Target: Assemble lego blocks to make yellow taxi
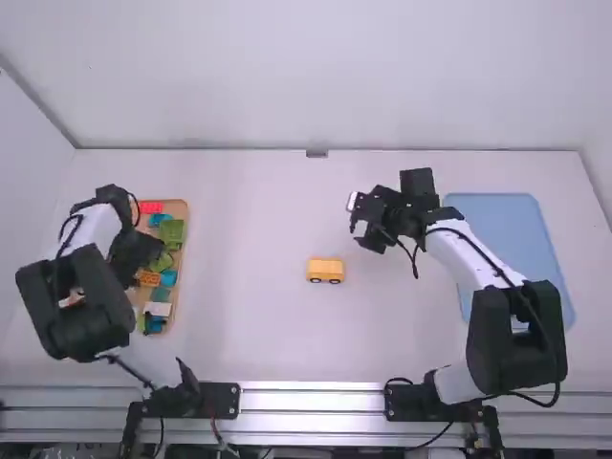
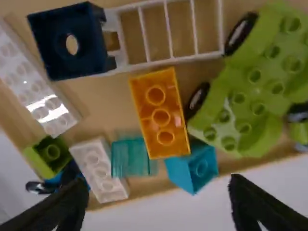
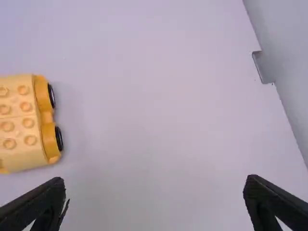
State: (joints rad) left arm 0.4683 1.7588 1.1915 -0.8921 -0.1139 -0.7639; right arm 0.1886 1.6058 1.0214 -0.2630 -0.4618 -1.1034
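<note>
White bench (image 1: 239, 335) carries the yellow wheeled brick base (image 1: 325, 271), centred between both arms. Left of that base, the left end effector (image 1: 138, 253) stands wide over a tan tray (image 1: 178, 206) of bricks, including an orange brick (image 2: 161, 115), underside up. Right of and beyond the base, the right end effector (image 1: 360, 224) hangs wide.

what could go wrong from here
The orange block lies studs-down with its edge by the turquoise block, so the open left gripper might nudge or snag that one while closing.

The green wheeled piece sits close on the other side, and a finger could knock it.

The yellow car base stands loose on wheels, so pressing a block on may roll it.
</note>
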